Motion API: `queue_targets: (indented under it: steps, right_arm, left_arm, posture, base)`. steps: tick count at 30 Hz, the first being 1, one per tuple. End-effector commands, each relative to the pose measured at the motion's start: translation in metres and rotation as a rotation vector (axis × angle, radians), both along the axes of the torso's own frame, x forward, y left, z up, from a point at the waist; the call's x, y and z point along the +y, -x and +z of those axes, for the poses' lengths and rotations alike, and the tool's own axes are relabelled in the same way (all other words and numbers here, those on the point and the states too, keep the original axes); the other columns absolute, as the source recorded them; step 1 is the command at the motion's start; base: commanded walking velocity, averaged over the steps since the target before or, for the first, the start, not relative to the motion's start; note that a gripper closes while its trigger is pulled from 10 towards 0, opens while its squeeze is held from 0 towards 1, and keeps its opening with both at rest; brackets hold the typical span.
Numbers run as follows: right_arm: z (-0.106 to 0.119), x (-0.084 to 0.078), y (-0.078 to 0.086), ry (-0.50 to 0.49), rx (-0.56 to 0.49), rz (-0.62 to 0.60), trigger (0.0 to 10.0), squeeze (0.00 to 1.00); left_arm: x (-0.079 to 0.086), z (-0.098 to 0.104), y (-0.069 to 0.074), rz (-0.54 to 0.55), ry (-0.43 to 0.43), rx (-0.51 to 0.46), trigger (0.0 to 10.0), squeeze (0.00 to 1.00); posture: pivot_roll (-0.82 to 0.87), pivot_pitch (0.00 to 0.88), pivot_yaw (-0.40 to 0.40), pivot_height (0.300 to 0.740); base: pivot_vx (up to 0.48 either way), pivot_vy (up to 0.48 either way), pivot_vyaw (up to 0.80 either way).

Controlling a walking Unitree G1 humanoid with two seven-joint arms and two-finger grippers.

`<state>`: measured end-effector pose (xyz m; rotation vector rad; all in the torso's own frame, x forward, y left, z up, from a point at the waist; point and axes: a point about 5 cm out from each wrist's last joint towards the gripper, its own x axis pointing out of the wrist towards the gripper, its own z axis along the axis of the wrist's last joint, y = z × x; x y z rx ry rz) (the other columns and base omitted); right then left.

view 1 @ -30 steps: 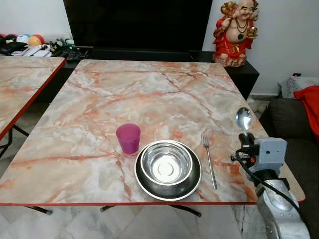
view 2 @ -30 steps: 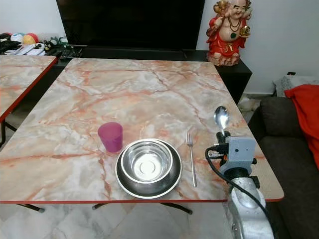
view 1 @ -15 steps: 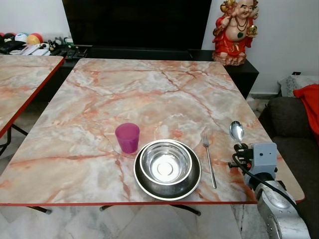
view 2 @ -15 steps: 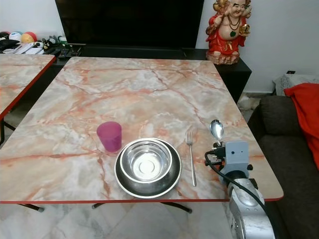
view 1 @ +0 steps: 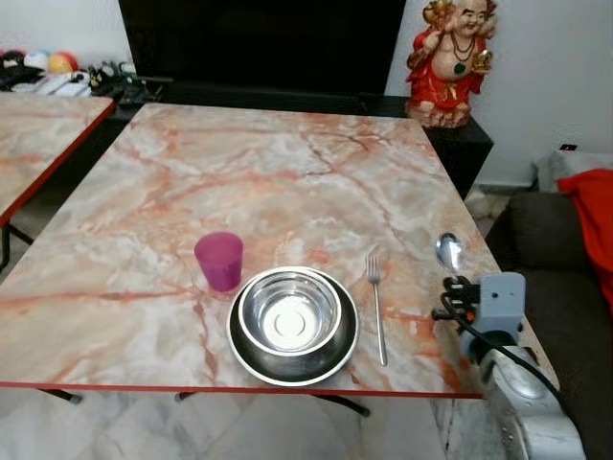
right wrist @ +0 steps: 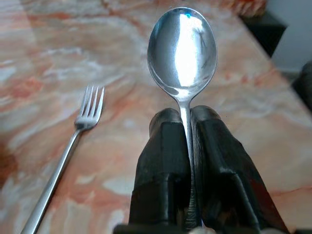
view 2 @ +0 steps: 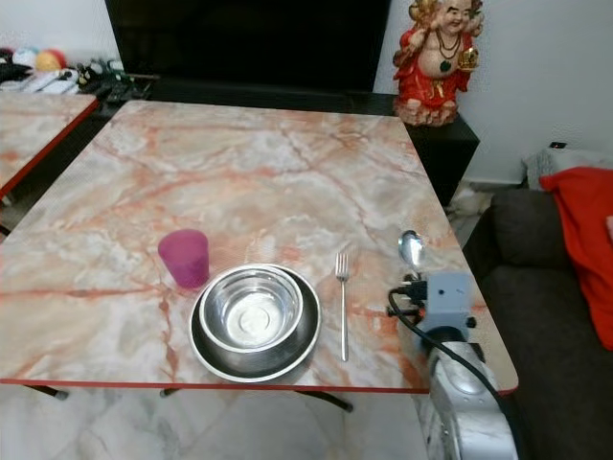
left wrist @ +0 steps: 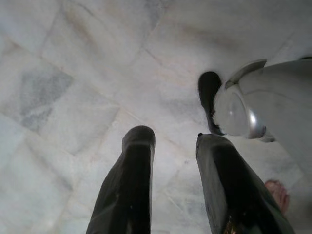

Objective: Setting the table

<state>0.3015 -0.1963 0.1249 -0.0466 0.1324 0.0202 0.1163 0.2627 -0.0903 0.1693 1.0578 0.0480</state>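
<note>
My right gripper (right wrist: 184, 122) is shut on the handle of a silver spoon (right wrist: 183, 48), whose bowl points away from me. It hovers low over the marble table (view 1: 287, 182) near the right edge, with the spoon (view 1: 448, 252) to the right of a fork (view 1: 376, 305). A steel bowl (view 1: 289, 311) sits in a dark plate (view 1: 292, 356) near the front edge. A purple cup (view 1: 219, 260) stands just left of them. My left gripper (left wrist: 170, 141) hangs open over the floor.
A red laughing Buddha statue (view 1: 443, 62) stands on a dark cabinet behind the table. A second marble table (view 1: 38, 134) is at the left. A grey sofa with a red cloth (view 2: 579, 240) lies to the right.
My right gripper has lowered the spoon toward the table beside the fork. The camera has shifted a little to the right.
</note>
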Motion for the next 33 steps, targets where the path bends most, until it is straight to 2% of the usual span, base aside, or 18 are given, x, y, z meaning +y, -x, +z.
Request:
queue_targets:
  steps: [1,5,10,15,16,17,19,28,33]
  right_arm:
    - [-0.001,0.005,-0.002,-0.066,0.016,-0.017,10.0,0.00]
    - [-0.005,0.010,-0.004,-0.124,0.059,-0.035,10.0,0.00]
    - [-0.010,0.019,-0.010,-0.223,0.116,-0.042,10.0,0.00]
    - [-0.015,0.017,-0.015,-0.192,0.164,-0.061,10.0,0.00]
    - [-0.015,0.017,-0.015,-0.192,0.164,-0.061,10.0,0.00]
    - [-0.016,0.016,-0.017,-0.175,0.174,-0.067,10.0,0.00]
    - [-0.017,0.015,-0.017,-0.189,0.178,-0.072,10.0,0.00]
    - [-0.022,0.022,-0.021,-0.210,0.222,-0.039,10.0,0.00]
    - [-0.016,0.028,-0.026,-0.233,0.226,-0.010,10.0,0.00]
  left_arm:
    - [-0.007,-0.004,0.007,-0.013,0.003,0.027,10.0,0.00]
    - [-0.016,-0.006,0.003,-0.020,0.010,0.023,10.0,0.00]
    - [-0.017,-0.004,-0.006,-0.026,0.011,0.011,10.0,0.00]
    - [-0.017,0.002,-0.024,-0.028,0.015,-0.021,10.0,0.00]
    - [-0.017,0.002,-0.024,-0.028,0.015,-0.021,10.0,0.00]
    - [-0.019,0.004,-0.033,-0.032,0.019,-0.033,10.0,0.00]
    - [-0.020,0.005,-0.037,-0.034,0.019,-0.037,10.0,0.00]
    - [-0.015,0.007,-0.038,-0.035,0.017,-0.034,10.0,0.00]
    - [-0.013,0.005,-0.030,-0.033,0.016,-0.024,10.0,0.00]
  posture:
    - [-0.07,0.096,-0.033,0.740]
    - [-0.06,0.094,-0.030,0.740]
    - [-0.06,0.092,-0.020,0.740]
    - [-0.06,0.092,-0.020,0.740]
    - [-0.06,0.092,-0.020,0.740]
    - [-0.05,0.093,-0.019,0.740]
    - [-0.05,0.094,-0.017,0.740]
    - [-0.05,0.098,-0.014,0.740]
    - [-0.05,0.104,-0.012,0.740]
  base:
    - [0.000,0.000,0.00]
    - [0.000,0.000,0.00]
    - [0.000,0.000,0.00]
    - [0.000,0.000,0.00]
    - [0.000,0.000,0.00]
    - [0.000,0.000,0.00]
    - [0.000,0.000,0.00]
    - [0.000,0.000,0.00]
    - [0.000,0.000,0.00]
